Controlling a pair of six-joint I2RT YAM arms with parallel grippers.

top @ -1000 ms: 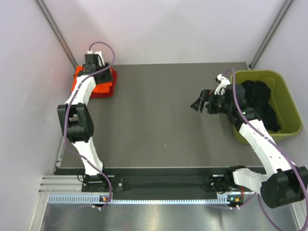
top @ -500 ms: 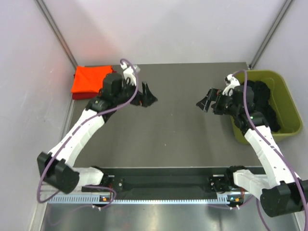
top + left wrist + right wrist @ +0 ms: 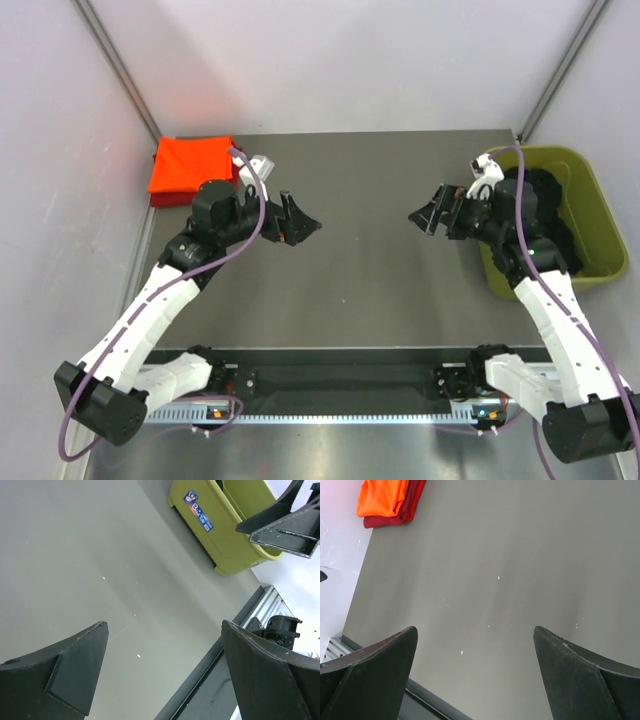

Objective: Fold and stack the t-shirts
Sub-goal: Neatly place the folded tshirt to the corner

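The dark grey flat-topped table (image 3: pixel 370 260) fills most of the space between the pale walls, and its middle is bare apart from the two grippers hanging over it. The white-and-black left arm (image 3: pixel 150 310) reaches up from the near edge and bends in towards the centre. The white-and-black right arm (image 3: pixel 560 310) does the same from the other side, so the two face each other across a wide stretch of tabletop.

On the right side of the table stands the olive-green plastic tub (image 3: pixel 592 190), with a heap of black cloth (image 3: pixel 540 210) inside it. The right arm's wrist sits just beside the tub's inner wall.

In the far left corner of the table lie the t-shirts, folded and stacked. The bright orange short-sleeved shirt (image 3: pixel 190 165) is on top, a neat, roughly square bundle. The dark red shirt (image 3: pixel 170 200) is under it, showing only as a strip along the near edge and one side. Both are well away from the right arm.

The left gripper (image 3: pixel 300 222) has its black triangular fingers (image 3: pixel 75 665) spread wide with nothing between them but grey tabletop. The right gripper (image 3: pixel 425 212) is likewise splayed wide and holds nothing. Its wrist camera looks across the table to the stacked shirts in the corner.
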